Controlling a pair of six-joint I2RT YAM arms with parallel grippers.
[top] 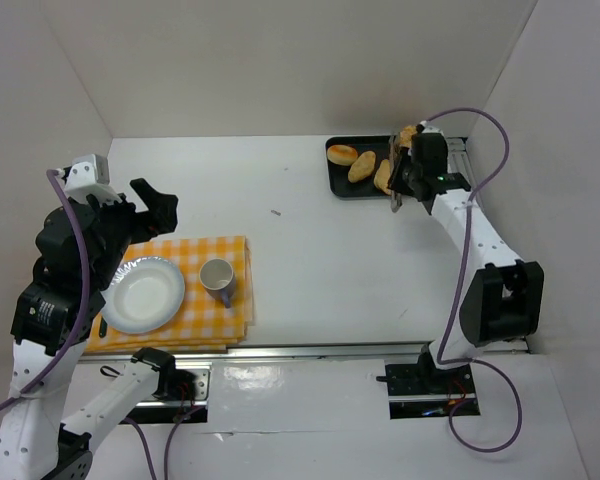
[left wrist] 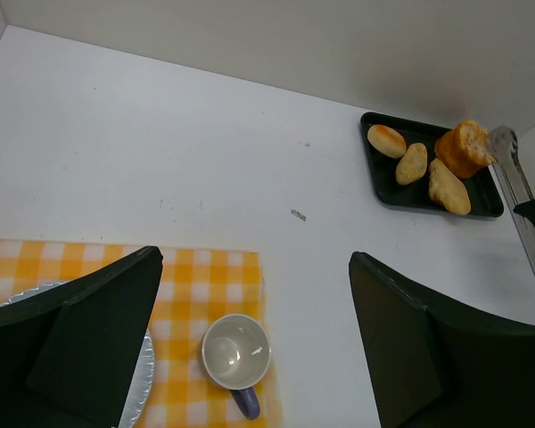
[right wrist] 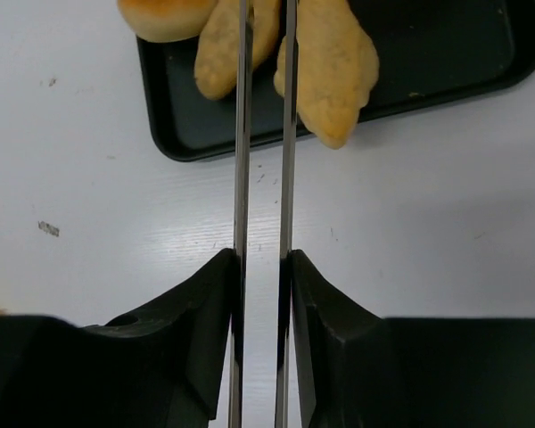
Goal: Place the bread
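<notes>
Broadly, the white table (top: 310, 240) carries a yellow checked cloth (top: 205, 255) at its near left corner. A black tray (top: 338, 183) lies by the far edge toward the right corner. On the cloth a white plate (top: 143, 295) sits just beside a cup (top: 217, 275). The left gripper (top: 155, 205) hangs over the left edge beyond the cloth, its fingers spread wide and holding nothing. The right gripper (right wrist: 263, 263) is clamped on metal tongs (right wrist: 242, 178), whose blades reach out to the tray. The bread (left wrist: 462, 150) is loose by the open tongs' tip, at the tray's far right corner. In the tray lie a round bun (left wrist: 386, 140), an oval roll (left wrist: 412, 163) and a longer piece (left wrist: 449, 187).
</notes>
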